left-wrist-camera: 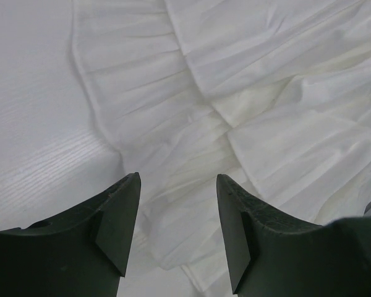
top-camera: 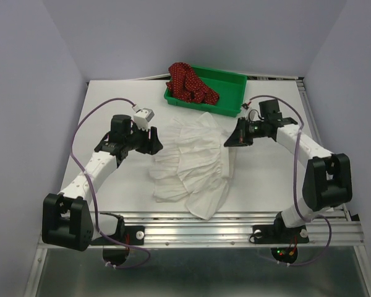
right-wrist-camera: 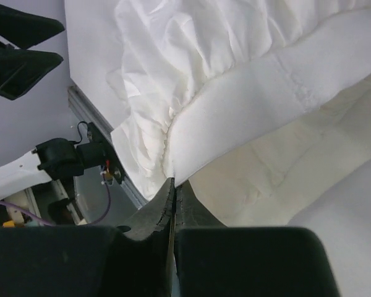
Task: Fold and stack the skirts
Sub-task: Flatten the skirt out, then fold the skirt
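**While white skirt lies unfolded, red one waits in tray**

Since neither skirt shows a finished fold, task looks early: nothing stacked yet.

- White ruffled skirt (top-camera: pixel 191 164): spread at centre of table (top-camera: pixel 111 117) in top view, tiers rumpled, lower edge near bottom rail. No clean fold seen; some overlap of layers at lower right, looks like bunching only.
- Dark red dotted skirt (top-camera: pixel 188 86): crumpled in left half of green tray (top-camera: pixel 230 93), upper centre of frame. Untouched by either arm.
- Left gripper (left-wrist-camera: pixel 176 185): released, fingers apart, over left edge of white skirt. Wrist view shows cloth below the gap, not between the pads.
- Right gripper (right-wrist-camera: pixel 173 195): clenched, tips meeting at the skirt's right hem; appears to pinch the hem. Cream lining shows beneath the hem there.

Est. progress: first fold of white skirt is being set up. Left to do: fold white, fetch red from tray, fold it, stack the pair.
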You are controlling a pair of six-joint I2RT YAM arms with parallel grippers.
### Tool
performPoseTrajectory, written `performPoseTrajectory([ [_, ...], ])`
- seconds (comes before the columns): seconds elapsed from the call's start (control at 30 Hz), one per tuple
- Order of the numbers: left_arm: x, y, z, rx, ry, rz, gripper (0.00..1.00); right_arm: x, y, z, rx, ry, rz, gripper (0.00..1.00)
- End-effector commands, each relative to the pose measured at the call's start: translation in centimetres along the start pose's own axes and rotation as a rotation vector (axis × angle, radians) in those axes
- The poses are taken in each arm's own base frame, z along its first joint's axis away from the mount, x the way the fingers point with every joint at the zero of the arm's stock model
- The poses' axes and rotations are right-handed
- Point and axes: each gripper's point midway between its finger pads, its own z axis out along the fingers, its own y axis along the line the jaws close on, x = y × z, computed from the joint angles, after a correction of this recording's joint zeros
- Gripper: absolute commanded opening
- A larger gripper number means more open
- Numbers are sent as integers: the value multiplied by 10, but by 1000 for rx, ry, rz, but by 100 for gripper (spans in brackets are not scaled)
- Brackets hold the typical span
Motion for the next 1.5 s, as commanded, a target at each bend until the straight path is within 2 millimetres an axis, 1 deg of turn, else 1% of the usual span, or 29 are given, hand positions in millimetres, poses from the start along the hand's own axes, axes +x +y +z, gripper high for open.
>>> performPoseTrajectory([
  [0.0,-20,-1,-10,-12,-57,50,63,36,-62,-17,168,73,143,1],
  [0.1,-14,4,-4,-24,-22,47,63,75,-111,-6,278,171,283,1],
  [0.2,-13,7,2,-22,-4,43,63,64,-133,5,322,142,259,1],
  [0.23,-12,7,3,-20,1,43,63,69,-147,13,334,177,287,1],
  [0.33,-9,0,8,25,23,49,61,68,-162,20,360,198,287,1],
  [0.43,-6,-9,11,66,46,122,60,71,-175,22,392,216,285,1],
  [0.47,-5,-20,14,95,55,173,59,69,-175,22,393,213,278,1],
  [0.53,-2,-32,13,141,79,346,60,64,-181,21,422,207,241,1],
  [0.57,4,-46,15,169,94,432,62,57,-185,21,437,199,219,1],
  [0.6,9,-51,16,173,104,508,65,51,-190,20,462,195,193,1],
  [0.63,14,-46,16,139,120,633,69,46,-201,16,514,196,157,1],
  [0.73,36,-61,16,161,159,852,72,15,-212,14,577,154,82,1],
  [0.8,47,-68,15,177,174,907,73,-3,-203,16,538,132,49,2],
  [0.83,56,-78,15,203,183,937,73,-2,-187,18,467,150,43,15],
  [0.9,76,-82,15,229,227,959,73,-4,-163,14,388,144,19,30],
  [0.93,86,-87,15,239,245,971,73,-9,-139,4,337,110,-38,54],
  [0.97,89,-89,15,241,250,974,73,-11,-128,-2,318,93,-94,65],
  [1.03,91,-94,13,248,243,967,76,-10,-112,-17,311,77,-184,77],
  [1.07,93,-102,12,261,239,957,78,-16,-94,-31,309,36,-253,80],
  [1.1,93,-106,9,265,233,953,80,-17,-90,-39,319,34,-352,85],
  [1.13,95,-111,8,273,234,949,81,-13,-84,-47,323,45,-389,86],
  [1.17,99,-122,5,300,233,965,84,-17,-73,-59,334,23,-469,86],
  [1.23,107,-130,2,308,244,959,86,-15,-73,-71,348,58,-695,87],
  [1.27,114,-133,1,318,255,966,87,-16,-71,-76,360,52,-763,88],
  [1.3,122,-140,1,326,272,978,88,-13,-74,-82,378,57,-913,88],
  [1.37,130,-144,2,338,289,973,88,-6,-74,-85,360,80,-1066,88],
  [1.4,133,-146,1,351,297,966,88,-2,-73,-86,340,95,-1171,88],
  [1.43,137,-150,3,356,300,975,88,14,-69,-86,294,108,-1334,88],
  [1.47,138,-151,4,354,302,982,88,18,-67,-85,284,88,-1400,88],
])
